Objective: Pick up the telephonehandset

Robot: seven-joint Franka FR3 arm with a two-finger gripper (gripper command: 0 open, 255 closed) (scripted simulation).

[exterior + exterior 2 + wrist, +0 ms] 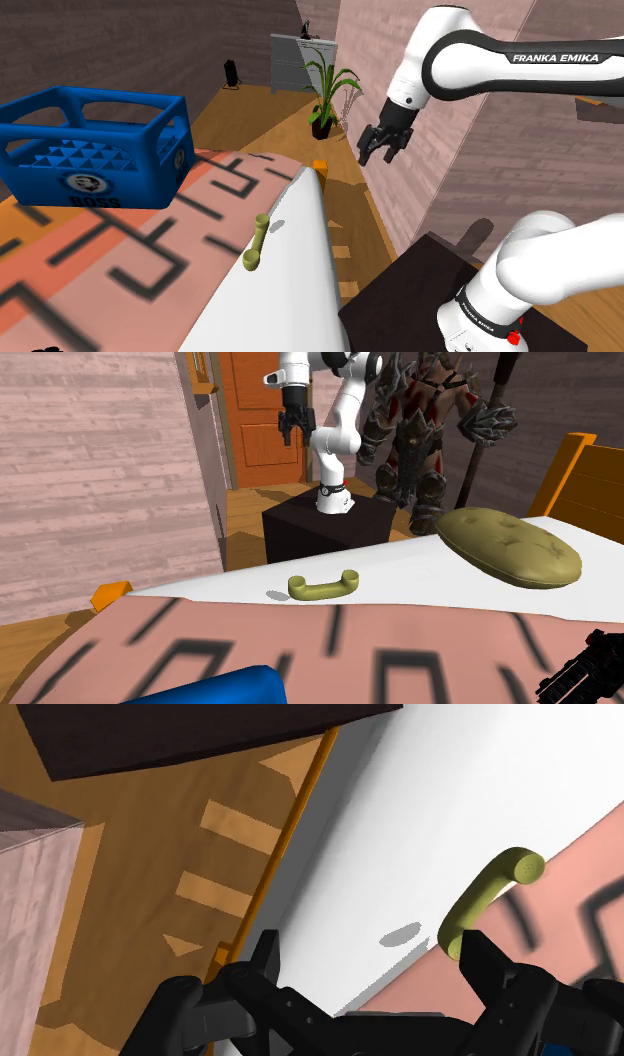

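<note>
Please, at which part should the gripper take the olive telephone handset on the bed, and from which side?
Probably the thin middle bar of the handset, from straight above, with the open gripper turned to close across the bar. The handset lies flat on the bed, and its ends are thicker.

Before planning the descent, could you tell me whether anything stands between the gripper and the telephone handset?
Nothing visible does. The black gripper hangs high in open air, fingers apart; the curved olive-green handset lies alone on the white sheet, and the blue open-sided crate sits aside.
</note>
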